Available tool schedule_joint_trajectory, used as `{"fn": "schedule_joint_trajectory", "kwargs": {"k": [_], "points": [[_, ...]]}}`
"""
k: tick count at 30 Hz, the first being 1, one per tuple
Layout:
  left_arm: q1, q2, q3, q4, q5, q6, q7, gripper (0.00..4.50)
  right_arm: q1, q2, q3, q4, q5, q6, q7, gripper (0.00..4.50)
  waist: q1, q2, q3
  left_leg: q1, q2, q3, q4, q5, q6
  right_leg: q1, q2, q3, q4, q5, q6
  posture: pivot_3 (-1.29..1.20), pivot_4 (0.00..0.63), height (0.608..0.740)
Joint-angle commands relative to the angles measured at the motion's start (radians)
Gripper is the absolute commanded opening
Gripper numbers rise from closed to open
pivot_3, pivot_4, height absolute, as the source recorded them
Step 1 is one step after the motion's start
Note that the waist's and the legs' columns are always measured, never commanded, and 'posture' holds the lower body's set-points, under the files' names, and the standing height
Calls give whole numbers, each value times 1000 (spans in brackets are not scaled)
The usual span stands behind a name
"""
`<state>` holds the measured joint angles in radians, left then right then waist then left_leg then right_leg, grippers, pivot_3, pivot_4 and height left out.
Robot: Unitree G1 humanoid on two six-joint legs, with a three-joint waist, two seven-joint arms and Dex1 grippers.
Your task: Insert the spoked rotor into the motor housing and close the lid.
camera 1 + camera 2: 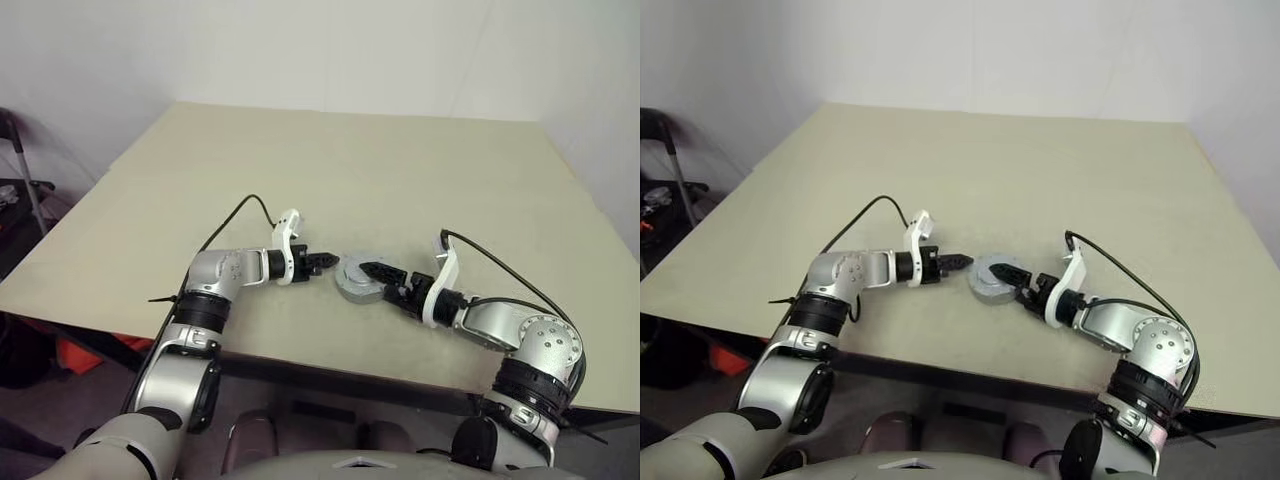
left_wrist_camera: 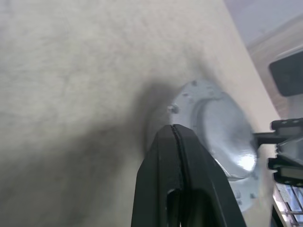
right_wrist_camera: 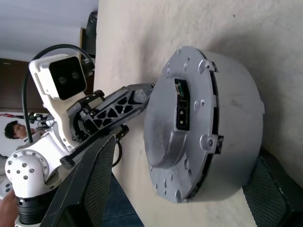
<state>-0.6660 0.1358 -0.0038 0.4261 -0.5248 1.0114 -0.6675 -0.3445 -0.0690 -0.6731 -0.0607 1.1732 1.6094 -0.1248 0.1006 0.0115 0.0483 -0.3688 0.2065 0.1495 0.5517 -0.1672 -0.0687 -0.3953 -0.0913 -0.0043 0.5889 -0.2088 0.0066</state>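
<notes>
The motor housing (image 3: 208,123) sits lidded between the wide-open right claw (image 1: 372,272) and the closed left claw (image 1: 328,261).

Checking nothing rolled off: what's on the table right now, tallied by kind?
Motor housing, lid on: 1
Loose parts beside it: 0
Claws at the housing: 2, left claw and right claw
Total: 3

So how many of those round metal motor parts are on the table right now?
1: a single grey motor housing with its lid on sits near the table's front edge, between the shut left gripper and the open right gripper. Loose parts aren't visible; inside is hidden.
</notes>
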Motion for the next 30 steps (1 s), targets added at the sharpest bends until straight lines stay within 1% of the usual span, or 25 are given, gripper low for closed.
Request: {"fn": "schedule_joint_trajectory", "kwargs": {"k": [1, 3, 6, 7, 10, 12, 15, 20, 22, 26, 30], "points": [[-11, -4, 2, 0, 5, -4, -1, 0, -33, 17, 18, 15, -5, -17, -10, 4472, 0, 0, 0, 0, 0, 0, 0, 0, 0, 0, 0, 0, 0, 0, 0, 0, 0, 740], [-13, -4, 0, 1, 8, -6, 0, 0, -37, 16, 21, 21, -16, -29, -15, 4472, 0, 0, 0, 0, 0, 0, 0, 0, 0, 0, 0, 0, 0, 0, 0, 0, 0, 740], [-16, -3, 0, 4, 11, -8, 0, 0, -39, 15, 21, 26, -23, -37, -16, 3882, 0, 0, 0, 1, 0, 0, 0, 1, -1, 0, 0, 0, 0, -1, 2, 0, 0, 740], [-17, -1, 1, 5, 11, -8, -1, 0, -39, 14, 22, 25, -25, -38, -15, 3542, 0, 0, 0, 1, 0, 0, 0, 1, -2, 0, 0, 0, 0, -3, 4, 0, 0, 740], [-24, 3, 5, 15, 15, -15, 0, 0, -45, 2, 18, 37, -39, -48, -16, 2493, -1, 0, 0, 0, 0, 0, 0, 1, -2, 0, 0, 0, 0, -2, 4, 0, 0, 740], [-28, 5, 8, 21, 18, -19, -2, 0, -51, -6, 16, 44, -42, -56, -15, 2012, 3, 0, 0, 1, 0, 0, 0, 1, -2, 1, 0, 0, 1, -1, 2, 0, 0, 740], [-35, 6, 17, 31, 21, -29, -1, 0, -53, -19, 13, 59, -54, -69, -17, 2006, 5, 0, 0, 1, 0, 0, 0, 1, -2, 0, 0, 0, 0, 0, 0, 0, 0, 740], [-42, 16, 49, 51, 20, -64, 7, 0, -62, -30, -4, 88, -58, -90, -31, 2006, 5, 0, 0, 1, 0, 0, 0, 1, -2, 1, 0, 0, 1, 0, 0, 0, 0, 740], [-49, 18, 89, 64, 7, -89, 19, 0, -92, -16, -54, 123, -22, -120, -59, 2006, 4, 0, 0, 1, 0, 0, 0, 2, -2, 1, 0, 0, 1, 1, -1, 0, 0, 740], [-64, 19, 210, 89, -43, -116, 59, 0, -181, 3, -149, 202, 65, -220, -149, 2006, 5, 1, 1, 0, 0, 0, 1, 3, -4, 0, -1, 0, 1, 1, 0, 0, 0, 740], [-61, 20, 286, 86, -83, -105, 84, 0, -256, 25, -179, 229, 157, -313, -228, 2006, 8, 2, 1, -5, -1, 0, 1, 3, -5, -5, -1, 0, 2, 3, -2, 0, 0, 740]]}}
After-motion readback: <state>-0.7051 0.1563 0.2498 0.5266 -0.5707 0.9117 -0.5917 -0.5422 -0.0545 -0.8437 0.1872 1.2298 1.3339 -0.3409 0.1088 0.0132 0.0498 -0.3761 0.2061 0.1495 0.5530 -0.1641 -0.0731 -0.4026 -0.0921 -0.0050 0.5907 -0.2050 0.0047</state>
